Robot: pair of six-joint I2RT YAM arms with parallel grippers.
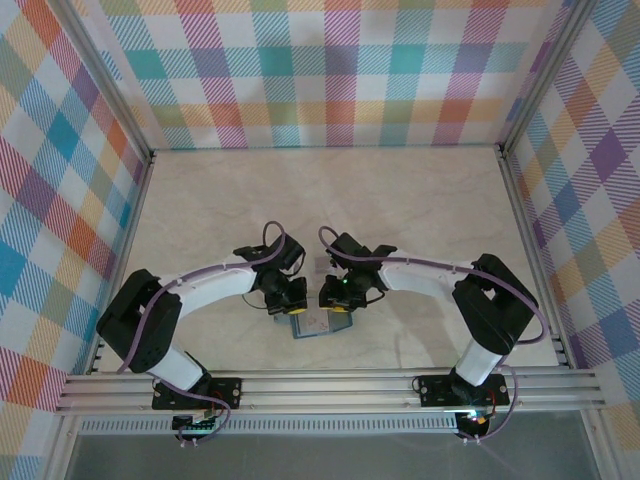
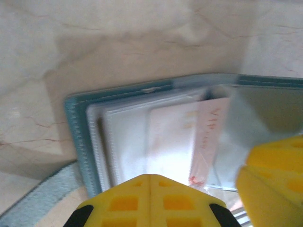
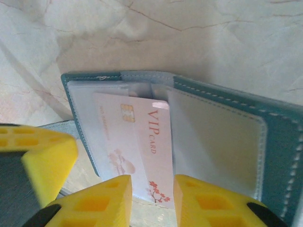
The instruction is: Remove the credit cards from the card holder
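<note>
top view: both arms bent inward, left gripper (image 1: 290,297) and right gripper (image 1: 335,293) meet over card holder (image 1: 318,322), table (image 1: 420,200) near-centre
left wrist: fingers (image 2: 149,198) clenched together above the open card holder (image 2: 78,123)
right wrist: jaws parted, pink card (image 3: 142,146) end between them, half in its pocket

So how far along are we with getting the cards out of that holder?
Done: the teal folding card holder lies open under the shut left gripper. In hand: the whitish-pink VIP card sticks partly out of its pocket, its end between the open jaws of the right gripper. Left: pulling it fully clear.
</note>
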